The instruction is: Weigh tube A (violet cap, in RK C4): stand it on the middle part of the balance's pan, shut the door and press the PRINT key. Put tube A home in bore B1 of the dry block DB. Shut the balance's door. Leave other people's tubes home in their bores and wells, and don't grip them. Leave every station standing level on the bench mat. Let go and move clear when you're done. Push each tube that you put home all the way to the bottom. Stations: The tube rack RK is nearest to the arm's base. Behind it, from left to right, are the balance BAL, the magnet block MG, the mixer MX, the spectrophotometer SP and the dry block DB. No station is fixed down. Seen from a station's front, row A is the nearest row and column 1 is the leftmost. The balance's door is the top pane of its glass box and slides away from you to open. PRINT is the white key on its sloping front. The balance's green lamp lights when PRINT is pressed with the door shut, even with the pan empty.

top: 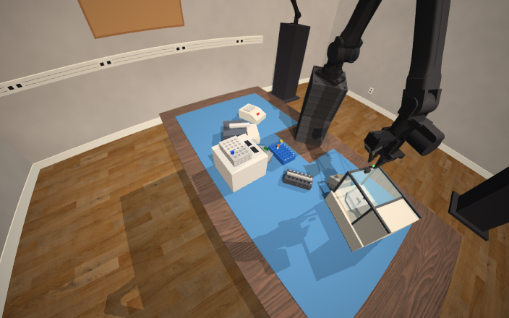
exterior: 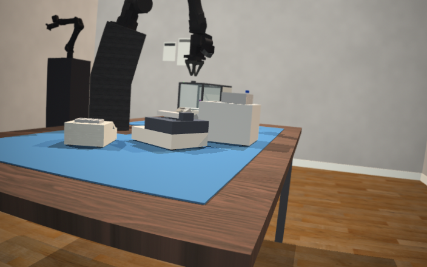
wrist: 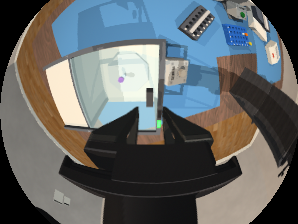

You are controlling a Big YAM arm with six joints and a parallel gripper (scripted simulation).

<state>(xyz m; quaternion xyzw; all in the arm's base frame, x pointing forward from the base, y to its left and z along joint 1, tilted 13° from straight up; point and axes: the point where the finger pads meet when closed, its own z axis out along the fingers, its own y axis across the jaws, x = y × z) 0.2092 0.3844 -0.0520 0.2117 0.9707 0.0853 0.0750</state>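
My gripper (top: 374, 161) (exterior: 193, 75) (wrist: 150, 110) is partly open and empty, above the balance's door handle (top: 367, 170) (exterior: 193, 81) (wrist: 149, 97) with a small gap. The handle is near the front edge of the glass top, and the door looks shut. The green lamp (top: 374, 165) (wrist: 159, 124) is lit. Tube A's violet cap (wrist: 121, 79) shows through the glass, over the pan area; its exact footing is hard to tell. The balance's sloping front (top: 335, 181) (wrist: 176, 72) faces the arm side. The dry block DB (top: 251, 116) (exterior: 83, 133) (wrist: 271, 56) stands at the far end.
The blue rack RK (top: 287, 159) (wrist: 235, 35) holds orange- and yellow-capped tubes. The magnet block (top: 298, 179) (wrist: 196, 22) stands beside the balance. A tall white station (top: 241, 172) (exterior: 233, 122) bears a blue-capped tube (top: 232, 152) (exterior: 247, 91). A dark-topped station (exterior: 176, 125) stands beyond it.
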